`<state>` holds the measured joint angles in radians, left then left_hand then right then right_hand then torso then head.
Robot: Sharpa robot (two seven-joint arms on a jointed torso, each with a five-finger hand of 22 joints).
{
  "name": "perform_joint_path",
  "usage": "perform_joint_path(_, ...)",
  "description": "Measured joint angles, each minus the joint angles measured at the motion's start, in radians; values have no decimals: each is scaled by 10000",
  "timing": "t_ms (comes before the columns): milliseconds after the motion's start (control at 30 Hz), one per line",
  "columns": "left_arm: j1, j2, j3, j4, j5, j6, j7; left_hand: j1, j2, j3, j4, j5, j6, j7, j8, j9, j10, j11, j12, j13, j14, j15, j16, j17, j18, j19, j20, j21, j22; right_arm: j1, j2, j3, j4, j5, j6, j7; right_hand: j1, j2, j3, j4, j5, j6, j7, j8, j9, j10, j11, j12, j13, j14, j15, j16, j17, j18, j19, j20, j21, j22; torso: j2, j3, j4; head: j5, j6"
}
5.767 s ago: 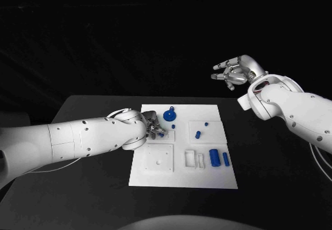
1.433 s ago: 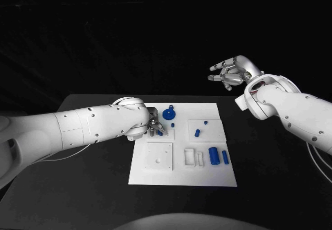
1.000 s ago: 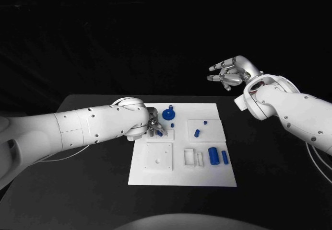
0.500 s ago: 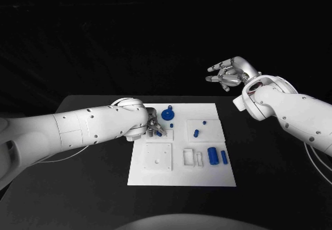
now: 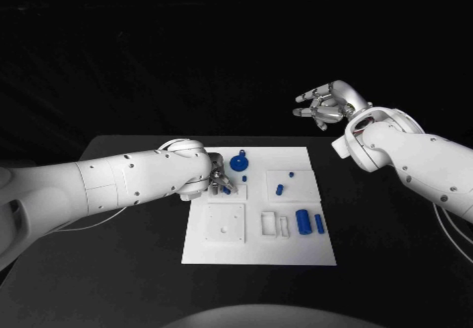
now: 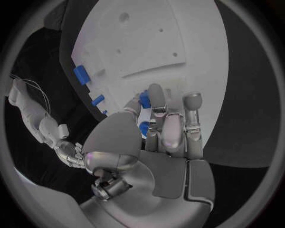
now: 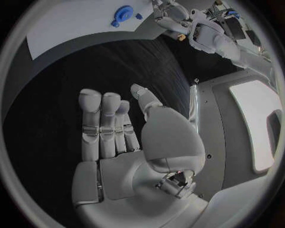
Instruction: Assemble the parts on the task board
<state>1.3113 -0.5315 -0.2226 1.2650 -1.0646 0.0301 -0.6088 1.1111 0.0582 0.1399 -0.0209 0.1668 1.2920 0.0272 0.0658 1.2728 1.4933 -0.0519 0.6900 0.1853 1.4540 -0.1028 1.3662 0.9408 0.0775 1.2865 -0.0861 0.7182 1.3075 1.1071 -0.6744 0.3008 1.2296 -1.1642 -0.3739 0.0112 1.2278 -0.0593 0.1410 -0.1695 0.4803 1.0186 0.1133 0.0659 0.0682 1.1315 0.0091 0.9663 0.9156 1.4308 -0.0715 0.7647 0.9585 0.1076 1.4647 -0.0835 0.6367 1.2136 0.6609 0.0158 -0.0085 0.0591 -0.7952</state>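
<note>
The white task board lies in the middle of the black table. My left hand is down on its far left part, fingers curled, pinching a small blue part between thumb and fingers. A second bit of blue shows by the fingertips. A round blue part with a stem lies just beyond the hand, also seen as the round part. My right hand hangs high above the table's far right, fingers bent, holding nothing; it is the right hand.
On the board lie a small blue peg, two short blue pieces, a thick blue cylinder and a thinner one. White blocks and a square white plate sit nearer the front. Black table surrounds the board.
My left arm has turned since the earliest frame, while its hand has stayed at the same spot on the board. The right hand has stayed raised, drifting slightly.
</note>
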Motion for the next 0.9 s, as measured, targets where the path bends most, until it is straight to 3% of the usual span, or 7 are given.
perform_joint_path(333,-2,16,0,-5,-94,0,11,-5,-134,16,97,29,70,-64,-30,-63,-1,-1,0,-1,0,0,0,-39,0,36,-35,-1,-1,-9,-4,0,8,-3,0,-4,0,0,0,0,0,0,-1,0,0,0,0,0,0,0,0,0,0,0,0,0,0,-15,1,-6,9,-4,8)
perform_joint_path(467,-6,11,-2,-13,-164,0,11,-100,-229,-11,134,65,161,-155,11,-89,-145,-142,0,-1,0,-1,0,-46,1,36,-35,0,-1,-12,-8,0,8,-3,0,-6,0,0,0,0,0,0,0,0,0,0,0,0,-1,0,0,0,0,0,0,0,0,-18,1,-9,9,7,7)
perform_joint_path(900,-13,-7,-5,-31,-297,3,12,-234,-467,57,331,72,408,-402,10,-87,-270,-267,0,-10,-1,-1,0,-55,1,36,-34,-42,6,-34,4,0,-6,-4,0,-7,0,0,0,0,0,0,0,0,0,0,0,0,-1,0,0,0,-1,-1,0,0,0,-17,4,-13,3,-6,5)
